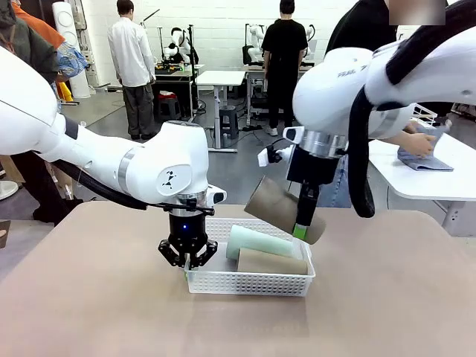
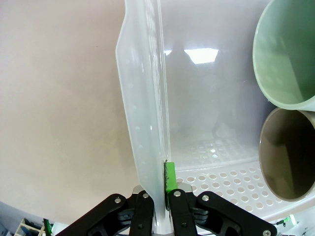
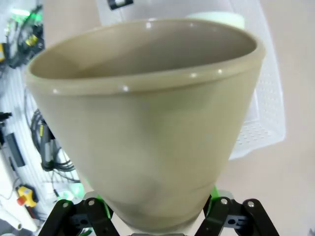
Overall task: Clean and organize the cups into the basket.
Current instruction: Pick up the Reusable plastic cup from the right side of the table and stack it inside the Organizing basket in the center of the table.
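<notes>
Mint cup and tan cup lie in basket. Right gripper jaws hold third cup above it, unplaced. Left gripper jaws pinch basket wall.

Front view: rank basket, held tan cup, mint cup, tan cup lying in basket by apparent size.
1. basket
2. held tan cup
3. mint cup and lying tan cup: look alike, both partly hidden, unranked.

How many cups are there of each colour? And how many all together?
Brown cups: 2. The lying brown cup is in the basket; the held brown cup is in the right pincer.
Green cups: 1. The green cup lies in the basket.
Total: 3 cups.
</notes>
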Tool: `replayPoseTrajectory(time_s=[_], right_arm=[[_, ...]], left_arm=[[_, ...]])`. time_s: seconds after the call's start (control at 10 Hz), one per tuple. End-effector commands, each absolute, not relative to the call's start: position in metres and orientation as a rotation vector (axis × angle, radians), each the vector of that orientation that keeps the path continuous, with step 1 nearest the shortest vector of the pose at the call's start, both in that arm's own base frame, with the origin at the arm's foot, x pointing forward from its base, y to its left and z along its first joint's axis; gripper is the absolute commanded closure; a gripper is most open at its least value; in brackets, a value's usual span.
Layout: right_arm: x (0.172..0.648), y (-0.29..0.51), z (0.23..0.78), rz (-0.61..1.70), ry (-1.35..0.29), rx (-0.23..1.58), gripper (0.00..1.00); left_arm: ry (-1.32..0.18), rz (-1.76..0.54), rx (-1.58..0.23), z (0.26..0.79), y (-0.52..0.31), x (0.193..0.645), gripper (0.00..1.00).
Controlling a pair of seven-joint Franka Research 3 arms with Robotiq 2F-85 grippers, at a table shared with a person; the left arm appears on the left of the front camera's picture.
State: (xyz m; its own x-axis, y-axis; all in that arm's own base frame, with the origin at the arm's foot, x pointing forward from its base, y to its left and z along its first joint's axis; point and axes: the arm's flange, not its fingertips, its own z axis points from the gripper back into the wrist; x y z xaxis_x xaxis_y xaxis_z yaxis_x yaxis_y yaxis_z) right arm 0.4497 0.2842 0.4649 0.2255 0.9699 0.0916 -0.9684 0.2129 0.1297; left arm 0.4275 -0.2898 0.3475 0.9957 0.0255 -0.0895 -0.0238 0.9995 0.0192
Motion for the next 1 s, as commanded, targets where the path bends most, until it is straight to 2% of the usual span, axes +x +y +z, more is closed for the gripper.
replayPoseTrajectory(time_s=[0.0,0.9], right_arm=[[0.466,0.300,0.463,1.354,0.032,0.091,0.21],[0.505,0.307,0.409,1.582,0.015,0.115,0.21]], left_arm=[[0.089,0.024,0.022,0.347,-0.289,0.425,1.00],[0.089,0.024,0.022,0.347,-0.289,0.425,1.00]])
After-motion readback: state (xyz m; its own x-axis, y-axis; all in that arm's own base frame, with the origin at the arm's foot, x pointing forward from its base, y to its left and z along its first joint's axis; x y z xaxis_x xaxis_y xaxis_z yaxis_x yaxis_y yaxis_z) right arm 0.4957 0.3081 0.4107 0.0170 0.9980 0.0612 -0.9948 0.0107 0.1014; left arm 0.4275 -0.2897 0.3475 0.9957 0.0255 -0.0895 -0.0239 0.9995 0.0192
